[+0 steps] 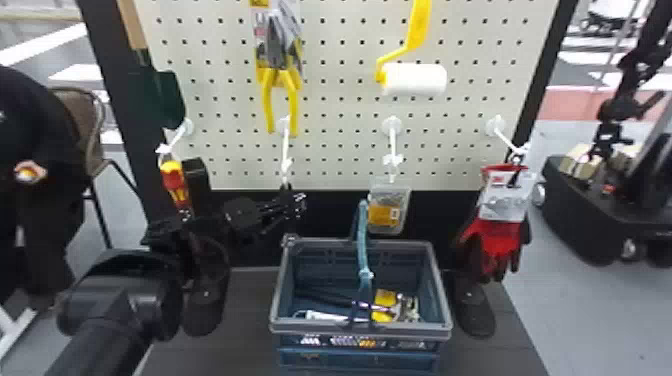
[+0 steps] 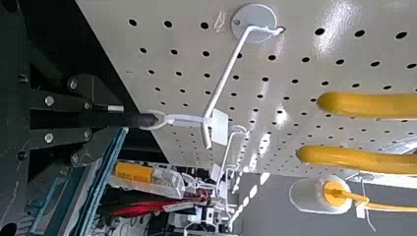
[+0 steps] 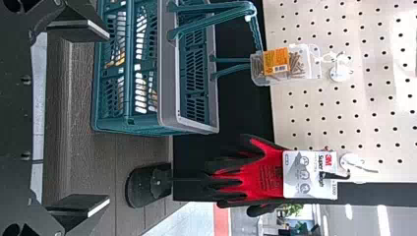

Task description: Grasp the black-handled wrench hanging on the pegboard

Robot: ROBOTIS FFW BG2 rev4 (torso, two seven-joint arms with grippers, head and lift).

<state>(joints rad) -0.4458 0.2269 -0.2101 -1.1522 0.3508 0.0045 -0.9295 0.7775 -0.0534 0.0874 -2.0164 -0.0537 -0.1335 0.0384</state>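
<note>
Wrench [image 2: 142,119], matte black round handle, clamped in left tool [image 2: 117,121]; right tool [image 3: 81,115] splayed.

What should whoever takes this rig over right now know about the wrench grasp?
Left gripper: looks shut on the black-handled wrench, near the handle's end.
Right gripper: open, empty, held back in front of the table and basket.
Wrench: its end loop is on the white hook of the pegboard.
Done: the reach and, seemingly, the grasp.
Left: confirm the grip; the wrench is not yet off the hook.
</note>
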